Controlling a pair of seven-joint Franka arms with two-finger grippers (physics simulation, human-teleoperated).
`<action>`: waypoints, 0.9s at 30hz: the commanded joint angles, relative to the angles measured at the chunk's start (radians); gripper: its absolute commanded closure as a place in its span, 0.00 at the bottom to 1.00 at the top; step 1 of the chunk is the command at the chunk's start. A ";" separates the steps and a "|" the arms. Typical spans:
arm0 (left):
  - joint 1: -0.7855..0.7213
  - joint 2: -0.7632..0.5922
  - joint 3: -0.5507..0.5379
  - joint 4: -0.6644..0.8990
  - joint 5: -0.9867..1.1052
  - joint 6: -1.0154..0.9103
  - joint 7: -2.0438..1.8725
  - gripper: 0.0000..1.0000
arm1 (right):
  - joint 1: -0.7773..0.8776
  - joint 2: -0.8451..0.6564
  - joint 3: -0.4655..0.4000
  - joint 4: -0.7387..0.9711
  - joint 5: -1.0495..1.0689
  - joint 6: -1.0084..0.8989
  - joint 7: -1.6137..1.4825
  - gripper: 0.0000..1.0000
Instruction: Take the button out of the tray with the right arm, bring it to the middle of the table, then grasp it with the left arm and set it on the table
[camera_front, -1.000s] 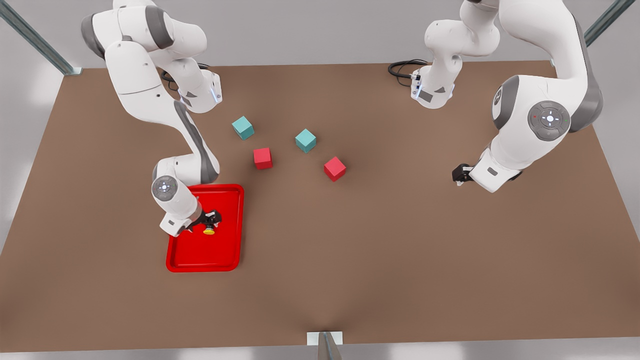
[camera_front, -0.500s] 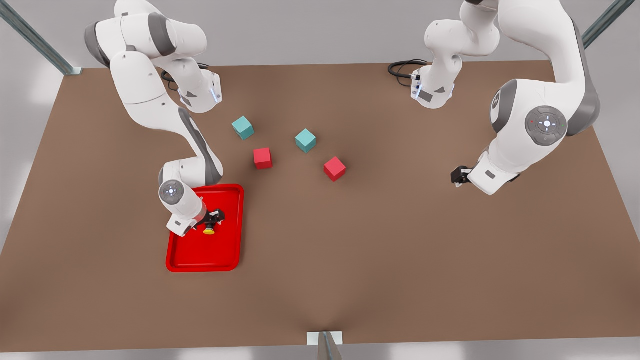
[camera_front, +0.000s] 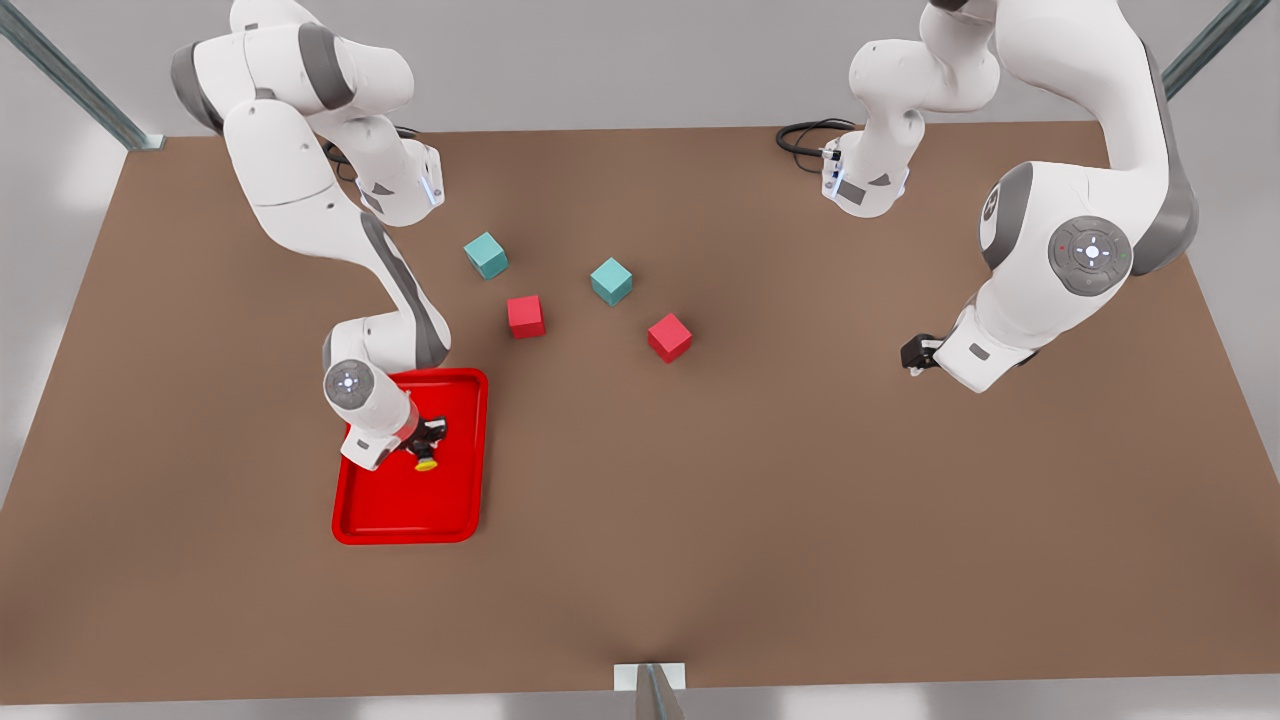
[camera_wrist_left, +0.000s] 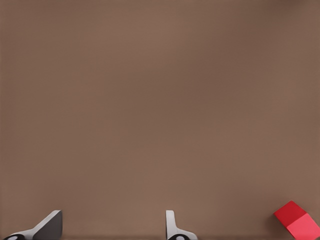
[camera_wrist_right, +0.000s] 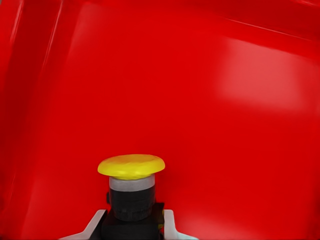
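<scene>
The button (camera_front: 426, 464), with a yellow cap on a black base, hangs over the red tray (camera_front: 460, 505) at the front view's left. My right gripper (camera_front: 428, 442) is shut on it. In the right wrist view the fingers clamp both sides of the button's (camera_wrist_right: 131, 167) dark base, with the tray's floor (camera_wrist_right: 210, 100) behind it. My left gripper (camera_front: 915, 355) hovers over the brown table (camera_front: 760, 480) at the front view's right. In the left wrist view the left gripper (camera_wrist_left: 112, 229) is open over bare tabletop.
Two teal cubes (camera_front: 486, 255) (camera_front: 611, 281) and two red cubes (camera_front: 525, 316) (camera_front: 669, 337) lie in the middle back of the table. One red cube (camera_wrist_left: 297, 222) shows at the edge of the left wrist view. Black cables (camera_front: 805, 137) lie at the far edge.
The right arm's wrist has shifted slightly toward the front view's right, and the button has moved a little with it. The left arm has barely drifted.
</scene>
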 joint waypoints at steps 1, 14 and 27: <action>0.000 -0.001 0.000 0.001 0.001 -0.001 -0.002 0.00 | 0.002 -0.022 0.011 0.023 -0.013 -0.015 0.010 0.60; 0.000 -0.001 0.000 0.001 -0.001 -0.001 -0.004 0.00 | 0.358 0.085 0.226 0.531 -0.068 -0.457 0.955 0.60; 0.000 0.008 0.000 0.001 -0.001 0.001 -0.004 0.00 | 0.627 0.573 0.078 1.215 -0.060 -0.458 1.492 0.57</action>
